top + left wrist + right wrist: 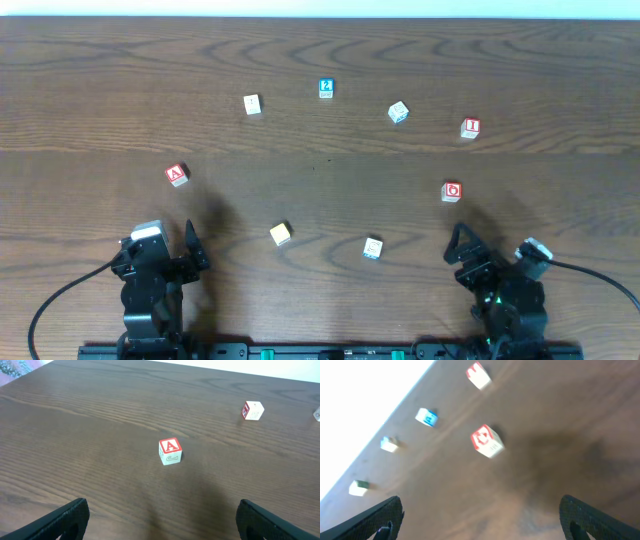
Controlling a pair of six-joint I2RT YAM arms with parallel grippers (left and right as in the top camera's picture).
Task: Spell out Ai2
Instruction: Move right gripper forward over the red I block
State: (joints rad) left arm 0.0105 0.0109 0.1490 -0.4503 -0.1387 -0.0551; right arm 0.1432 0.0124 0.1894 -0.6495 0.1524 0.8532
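Left gripper (162,507) spread wide, red A block (170,451) dead ahead of it (sitting slightly skewed): best square to its faces, drop centred, then close.

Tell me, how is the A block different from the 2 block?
The A block has a red top; the 2 block has a blue one. The A block sits on the left, close to the left tool; the 2 block sits far back near the middle. Both are small cubes on the wooden table, untouched.
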